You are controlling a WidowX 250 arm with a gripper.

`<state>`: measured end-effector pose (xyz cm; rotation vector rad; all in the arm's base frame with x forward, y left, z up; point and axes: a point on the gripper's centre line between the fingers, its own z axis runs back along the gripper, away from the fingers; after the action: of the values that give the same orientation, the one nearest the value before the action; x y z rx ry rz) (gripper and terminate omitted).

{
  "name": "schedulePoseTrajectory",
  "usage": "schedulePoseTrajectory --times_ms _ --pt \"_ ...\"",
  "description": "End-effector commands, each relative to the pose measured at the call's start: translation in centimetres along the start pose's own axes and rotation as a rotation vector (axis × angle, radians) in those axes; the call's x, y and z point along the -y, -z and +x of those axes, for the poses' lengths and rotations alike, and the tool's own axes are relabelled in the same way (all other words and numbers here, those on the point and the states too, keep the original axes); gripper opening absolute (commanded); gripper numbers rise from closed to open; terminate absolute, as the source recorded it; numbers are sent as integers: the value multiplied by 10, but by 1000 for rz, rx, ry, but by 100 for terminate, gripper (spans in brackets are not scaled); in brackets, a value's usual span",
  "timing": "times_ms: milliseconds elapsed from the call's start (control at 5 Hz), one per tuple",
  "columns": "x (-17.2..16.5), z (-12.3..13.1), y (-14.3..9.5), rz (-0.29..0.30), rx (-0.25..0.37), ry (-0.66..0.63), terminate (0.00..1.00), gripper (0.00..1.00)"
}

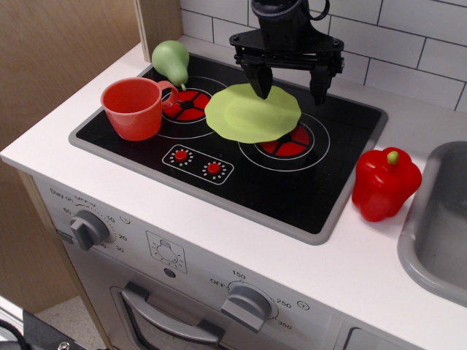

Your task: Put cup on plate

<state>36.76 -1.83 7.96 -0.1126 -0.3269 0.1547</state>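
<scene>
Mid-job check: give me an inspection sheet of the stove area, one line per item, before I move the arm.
Surface: black toy stovetop set in a white counter, two red burners, two small red dials.
Job's things: red-orange cup upright at the stovetop's left edge, handle pointing right, empty; light-green plate flat between the burners, nothing on it.
Clutter: green pear behind the cup; red bell pepper on the counter right of the stovetop.
Grippers: gripper open, above the plate's far edge, holding nothing.
Cables: black cable loop at the gripper's wrist, another at the bottom left corner.
Surroundings: white tile wall behind, grey sink at right, wooden panel at left, oven knobs and handle below.
</scene>
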Motion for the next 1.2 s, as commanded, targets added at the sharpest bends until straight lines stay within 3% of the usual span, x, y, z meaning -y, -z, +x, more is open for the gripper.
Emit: schedulePoseTrajectory --times_ms 0,400,600,1000 --pt "0 0 0 0 0 0 0 100" --pt "-19 18 -44 -72 114 82 0 100" --pt "-25 19 -51 17 62 206 0 100" --pt "-70 10 -52 115 -27 343 0 100"
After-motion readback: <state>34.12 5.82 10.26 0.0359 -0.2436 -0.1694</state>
